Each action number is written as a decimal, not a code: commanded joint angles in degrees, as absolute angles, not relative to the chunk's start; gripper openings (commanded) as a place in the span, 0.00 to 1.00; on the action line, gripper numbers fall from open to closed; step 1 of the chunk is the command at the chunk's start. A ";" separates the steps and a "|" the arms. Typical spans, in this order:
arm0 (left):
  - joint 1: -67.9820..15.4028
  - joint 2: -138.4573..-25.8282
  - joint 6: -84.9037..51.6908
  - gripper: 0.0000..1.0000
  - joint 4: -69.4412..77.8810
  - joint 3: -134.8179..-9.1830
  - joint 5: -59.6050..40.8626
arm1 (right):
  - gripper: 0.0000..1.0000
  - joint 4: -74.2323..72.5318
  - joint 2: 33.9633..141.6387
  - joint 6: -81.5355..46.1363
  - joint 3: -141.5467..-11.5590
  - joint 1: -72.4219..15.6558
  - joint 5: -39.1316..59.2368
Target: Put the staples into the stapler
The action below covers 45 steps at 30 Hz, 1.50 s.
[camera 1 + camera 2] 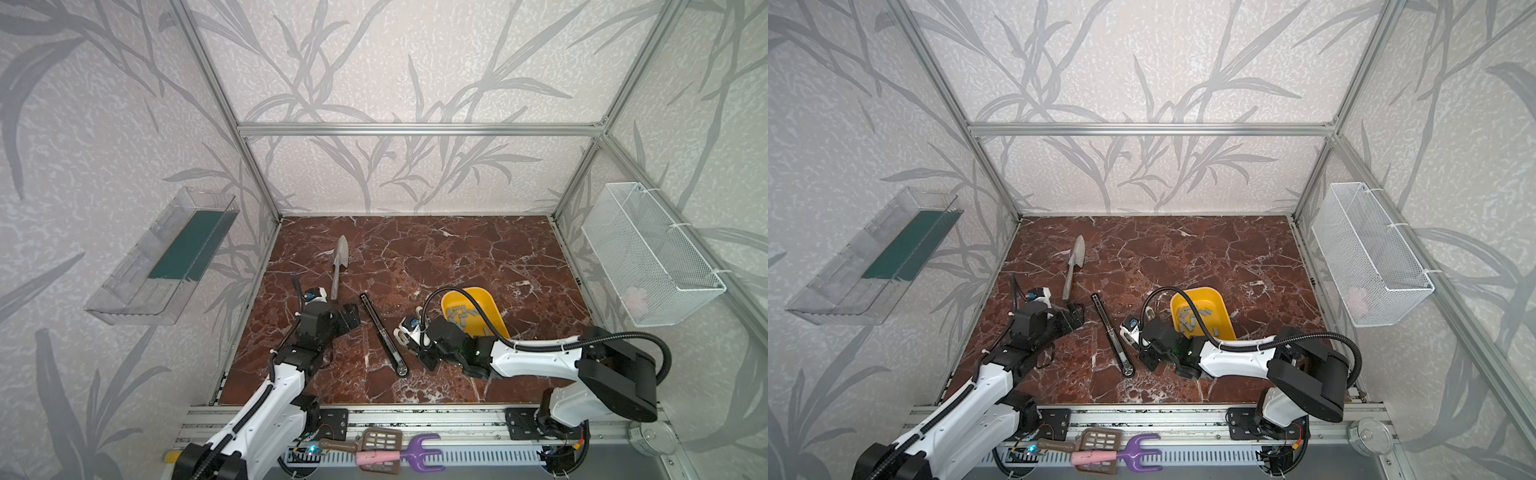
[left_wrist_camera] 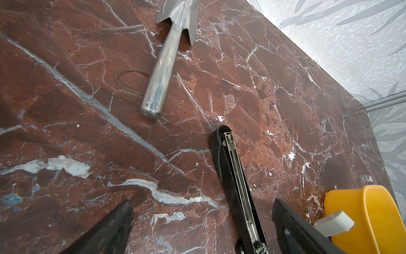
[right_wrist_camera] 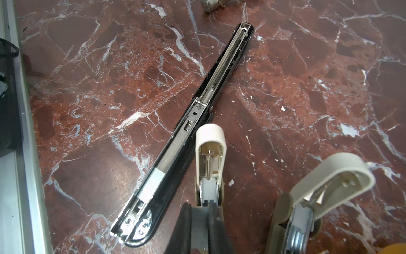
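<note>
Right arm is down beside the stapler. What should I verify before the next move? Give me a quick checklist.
1. The stapler lies opened flat, rail exposed: ok.
2. The left gripper is open, beside the stapler: ok.
3. The right gripper is shut; whether it holds one of the staples: cannot tell.
4. Staples available in the yellow tray: ok.
5. The cream-white objects crowd the right gripper and stapler: not ok.
6. The trowel lies apart from the stapler: ok.

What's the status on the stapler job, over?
Left gripper open beside stapler. Right gripper shut, tips at a cream-white object. Stapler open flat, staples in yellow tray. Trowel lies apart.
</note>
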State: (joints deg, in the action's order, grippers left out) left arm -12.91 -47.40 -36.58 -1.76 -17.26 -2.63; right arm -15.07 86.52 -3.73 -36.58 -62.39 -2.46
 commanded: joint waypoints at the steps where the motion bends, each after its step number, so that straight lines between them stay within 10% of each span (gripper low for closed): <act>1: -12.66 -47.37 -35.95 0.99 -1.41 -17.90 -2.02 | 0.00 -16.57 87.51 -4.67 -37.44 -62.20 -3.08; 45: -12.61 -47.37 -36.12 0.99 -1.06 -17.58 -2.41 | 0.00 -12.75 91.62 -1.93 -40.22 -61.43 -4.26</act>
State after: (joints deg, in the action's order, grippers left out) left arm -12.91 -47.40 -36.58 -1.67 -17.26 -2.68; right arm -14.11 91.15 -2.85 -38.83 -61.65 -4.03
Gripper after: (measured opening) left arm 0.992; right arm 0.138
